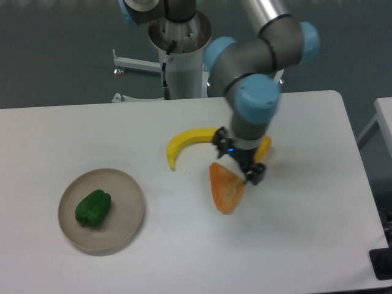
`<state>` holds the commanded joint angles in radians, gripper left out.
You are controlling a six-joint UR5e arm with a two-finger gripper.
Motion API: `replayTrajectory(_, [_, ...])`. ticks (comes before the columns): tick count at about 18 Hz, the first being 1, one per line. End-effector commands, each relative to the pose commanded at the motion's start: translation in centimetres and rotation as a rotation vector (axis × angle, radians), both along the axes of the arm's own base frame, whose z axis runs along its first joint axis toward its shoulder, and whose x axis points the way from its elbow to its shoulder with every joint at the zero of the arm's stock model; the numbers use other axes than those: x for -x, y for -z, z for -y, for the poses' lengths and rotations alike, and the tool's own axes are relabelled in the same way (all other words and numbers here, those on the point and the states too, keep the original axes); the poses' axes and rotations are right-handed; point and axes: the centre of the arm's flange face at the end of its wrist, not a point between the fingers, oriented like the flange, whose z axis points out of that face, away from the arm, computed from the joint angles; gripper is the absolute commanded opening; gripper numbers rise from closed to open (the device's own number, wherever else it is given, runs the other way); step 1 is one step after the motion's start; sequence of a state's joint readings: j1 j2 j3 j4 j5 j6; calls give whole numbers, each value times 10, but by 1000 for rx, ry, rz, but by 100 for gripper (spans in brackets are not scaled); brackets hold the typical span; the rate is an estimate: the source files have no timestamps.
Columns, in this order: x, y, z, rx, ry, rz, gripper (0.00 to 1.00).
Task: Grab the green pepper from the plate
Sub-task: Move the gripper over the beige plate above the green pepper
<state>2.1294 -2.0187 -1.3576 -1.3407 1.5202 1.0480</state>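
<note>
Here, fixed camera: the two-finger gripper (238, 160), jaws apart and empty, hovers over the orange wedge-shaped bread (226, 187). Well to its left, the glossy dark-green pepper (93, 207) lies on the round beige plate (126, 188). A low traverse risks clipping the yellow banana (190, 143).

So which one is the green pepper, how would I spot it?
Look at the white table, then at its near left side for the round beige plate. The green pepper lies on it: small, dark green and lumpy, the only green thing, and the only one on a plate.
</note>
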Motion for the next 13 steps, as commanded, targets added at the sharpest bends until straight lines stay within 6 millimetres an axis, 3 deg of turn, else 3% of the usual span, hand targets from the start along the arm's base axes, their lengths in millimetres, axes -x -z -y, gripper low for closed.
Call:
replayTrajectory(7, [-115,19,-33,41,-56,17,100])
replayTrajectory(13, [-178,39,-50,54,-195,117,100])
